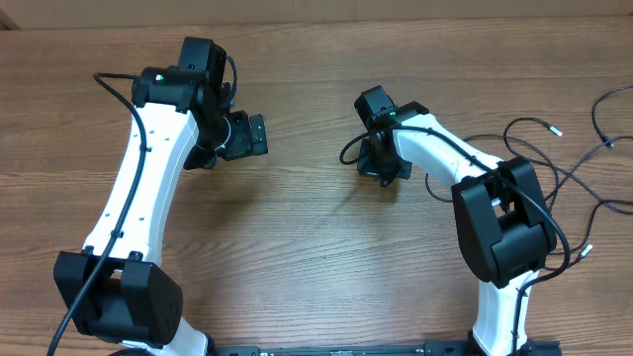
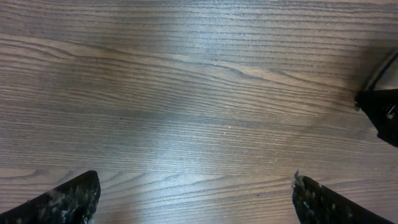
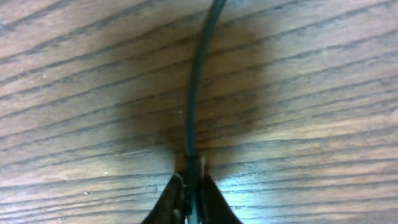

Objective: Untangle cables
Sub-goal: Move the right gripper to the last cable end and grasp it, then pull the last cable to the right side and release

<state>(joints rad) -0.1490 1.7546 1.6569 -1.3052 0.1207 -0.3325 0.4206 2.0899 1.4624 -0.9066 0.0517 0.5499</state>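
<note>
Cables: thin, light and floppy, with a slick jacket. They will drag and snag rather than lift clean, so grab mid-strand near a crossing, not at the small plug tips. The loose tangle lies on the right side of the wooden table, beside the right arm's base.

Right gripper: jaws pinched together on one black strand, low over the wood near the table's centre.

Left gripper: fingers wide apart, holding nothing, hovering over bare wood to the left, well apart from the tangle.
</note>
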